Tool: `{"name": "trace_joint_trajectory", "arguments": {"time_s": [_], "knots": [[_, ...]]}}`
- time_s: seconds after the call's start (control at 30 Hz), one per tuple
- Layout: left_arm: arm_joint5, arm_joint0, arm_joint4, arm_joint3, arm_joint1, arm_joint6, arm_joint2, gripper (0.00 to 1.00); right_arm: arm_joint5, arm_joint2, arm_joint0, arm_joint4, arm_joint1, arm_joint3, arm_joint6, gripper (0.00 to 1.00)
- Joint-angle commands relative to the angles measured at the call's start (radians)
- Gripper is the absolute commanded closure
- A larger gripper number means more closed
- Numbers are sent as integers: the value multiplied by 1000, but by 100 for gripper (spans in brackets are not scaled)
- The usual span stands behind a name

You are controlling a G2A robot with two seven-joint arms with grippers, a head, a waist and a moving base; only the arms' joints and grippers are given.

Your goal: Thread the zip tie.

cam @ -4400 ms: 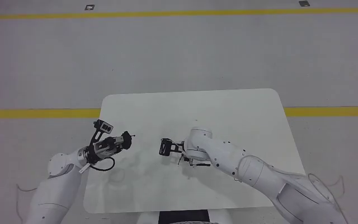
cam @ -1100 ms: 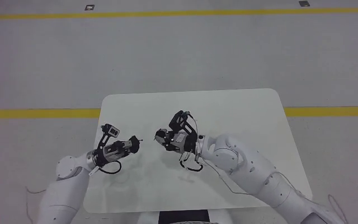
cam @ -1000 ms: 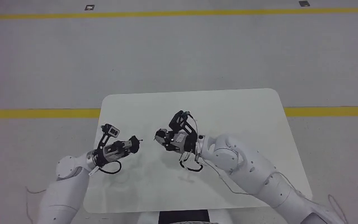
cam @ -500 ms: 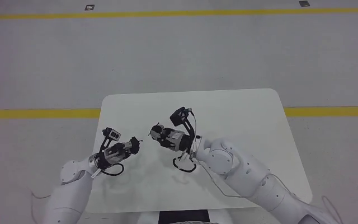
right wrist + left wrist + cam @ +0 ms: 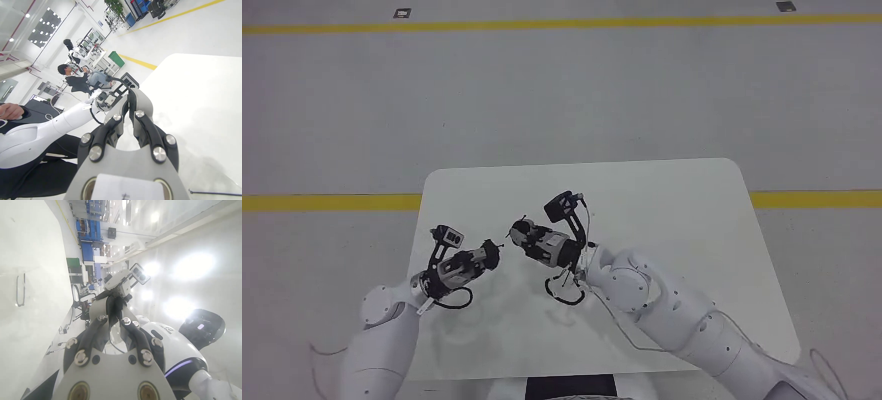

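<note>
Above the white table (image 5: 672,200), left of its middle, my two grippers meet tip to tip. The left gripper (image 5: 493,254) is shut, and a black strip that I take for the zip tie (image 5: 113,308) runs between its fingers toward the other gripper's tips. The right gripper (image 5: 514,236) faces it from the right and is also shut (image 5: 129,94). A thin black curve of the zip tie (image 5: 121,81) arcs out from its fingertips toward the left arm's wrist camera. How the tie's two ends sit against each other is hidden between the fingertips.
A thin dark cable loop (image 5: 19,291) hangs beside the left gripper. A black cable loop (image 5: 564,290) hangs under the right arm. A thin black line (image 5: 213,193) lies on the table near that arm. The table's right half is bare.
The right gripper rose off the table and swung left. The left gripper moved right. The gap between their tips has closed from wide to almost nothing.
</note>
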Motion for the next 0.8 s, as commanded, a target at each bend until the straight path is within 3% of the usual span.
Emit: {"name": "trace_joint_trajectory", "arguments": {"time_s": [0.0, 0.1, 0.23, 0.33, 0.43, 0.77], "knots": [[0, 0, 0, 0, 0, 0, 0, 100, 0, 0, 0, 0, 0, 0, 0, 100], [0, -1, 2, -2, 0, 9, 0, 100, 0, 0, 0, 0, 0, 0, 0, 100], [0, 18, 65, -38, -4, 112, -1, 100, 0, 0, 0, 0, 0, 0, 0, 100], [0, 36, 105, -65, -15, 151, -7, 100, 0, 0, 0, 0, 0, 0, 0, 100], [0, 51, 112, -78, -29, 160, -3, 100, 0, 0, 0, 0, 0, 0, 0, 100], [0, 51, 112, -78, -29, 160, -3, 100, 0, 0, 0, 0, 0, 0, 0, 100]]}}
